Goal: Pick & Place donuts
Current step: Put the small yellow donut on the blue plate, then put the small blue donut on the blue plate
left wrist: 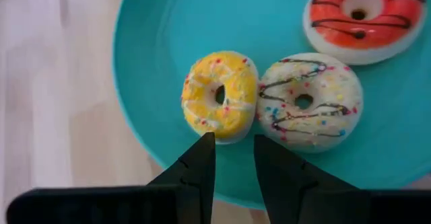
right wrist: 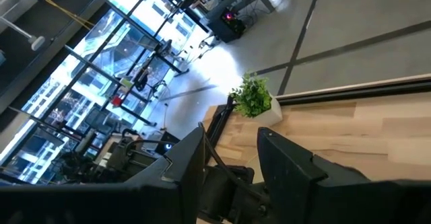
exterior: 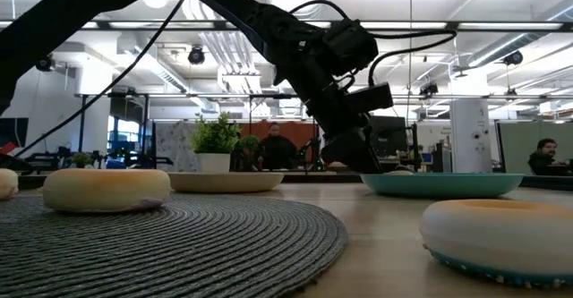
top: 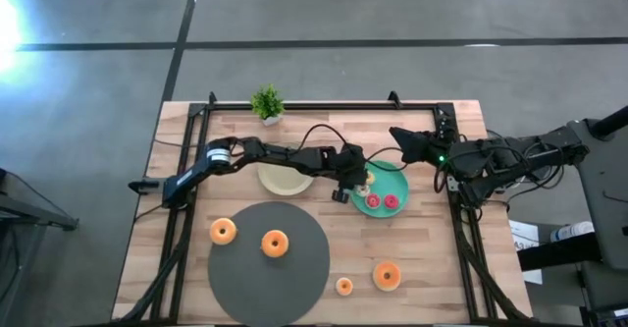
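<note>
The teal plate (top: 396, 183) (left wrist: 155, 62) holds four small donuts lying flat: a yellow one (left wrist: 219, 96) (top: 368, 179), a white one with brown drizzle (left wrist: 308, 103) and two red-frosted ones (left wrist: 363, 12) (top: 391, 201). My left gripper (left wrist: 234, 153) (top: 355, 184) is open by a narrow gap at the plate's left rim, fingertips just short of the yellow donut, nothing between them. Larger orange donuts lie on the dark mat (top: 275, 244), at its left edge (top: 223, 232) and on the bare wood (top: 387, 275), beside a tiny one (top: 344, 286). My right gripper (right wrist: 229, 160) (top: 402, 140) waits open above the table's far right.
A beige plate (top: 285, 178) lies just left of the teal one, under my left arm. The big dark grey mat (top: 245, 278) covers the near left. A small potted plant (top: 267, 103) stands at the far edge. Black frame rails run along the table's sides.
</note>
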Controlling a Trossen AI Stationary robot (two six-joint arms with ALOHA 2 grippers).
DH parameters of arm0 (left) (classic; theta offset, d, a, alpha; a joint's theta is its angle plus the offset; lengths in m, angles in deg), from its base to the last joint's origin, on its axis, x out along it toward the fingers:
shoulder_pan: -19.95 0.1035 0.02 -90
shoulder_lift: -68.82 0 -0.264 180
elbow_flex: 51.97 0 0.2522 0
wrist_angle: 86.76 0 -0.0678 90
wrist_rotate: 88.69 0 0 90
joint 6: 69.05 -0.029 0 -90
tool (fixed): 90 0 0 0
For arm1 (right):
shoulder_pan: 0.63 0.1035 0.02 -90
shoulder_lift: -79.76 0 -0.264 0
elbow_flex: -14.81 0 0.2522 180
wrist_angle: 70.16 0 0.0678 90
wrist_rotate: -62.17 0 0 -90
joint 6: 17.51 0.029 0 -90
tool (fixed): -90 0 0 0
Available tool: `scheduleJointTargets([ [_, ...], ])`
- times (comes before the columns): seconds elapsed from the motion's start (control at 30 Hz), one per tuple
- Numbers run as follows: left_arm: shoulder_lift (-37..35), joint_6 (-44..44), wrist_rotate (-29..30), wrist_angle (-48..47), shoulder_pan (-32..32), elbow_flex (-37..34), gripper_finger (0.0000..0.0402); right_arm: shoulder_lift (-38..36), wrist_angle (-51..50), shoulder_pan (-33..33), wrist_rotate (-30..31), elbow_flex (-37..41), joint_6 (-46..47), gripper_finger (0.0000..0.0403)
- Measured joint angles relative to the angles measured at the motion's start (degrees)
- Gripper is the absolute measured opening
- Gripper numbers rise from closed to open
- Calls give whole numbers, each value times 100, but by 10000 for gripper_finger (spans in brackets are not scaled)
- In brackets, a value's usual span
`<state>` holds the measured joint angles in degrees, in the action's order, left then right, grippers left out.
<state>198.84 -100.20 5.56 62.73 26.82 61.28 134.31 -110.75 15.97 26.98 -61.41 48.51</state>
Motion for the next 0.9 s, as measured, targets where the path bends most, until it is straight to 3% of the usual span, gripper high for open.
scheduleJointTargets([
  [0.17,-160,144,335,-313,9,76,78,0,-13,0,-1,0,-2,130],
  [0.37,-714,641,296,-548,17,63,78,-2,-87,0,-26,0,-2,130],
  [0.5,-1160,1201,-347,-1201,45,-20,78,-9,-138,0,-68,0,-2,130],
  [0.67,-1960,1808,-1716,-1167,25,-1051,78,-7,-161,0,-92,0,-2,130],
  [0.77,-2635,2250,-1774,-1009,-49,-1993,78,47,-175,0,-249,1,23,130],
  [0.9,-3626,2940,-1793,-955,-232,-3206,78,177,-219,-15,-1020,81,226,130],
])
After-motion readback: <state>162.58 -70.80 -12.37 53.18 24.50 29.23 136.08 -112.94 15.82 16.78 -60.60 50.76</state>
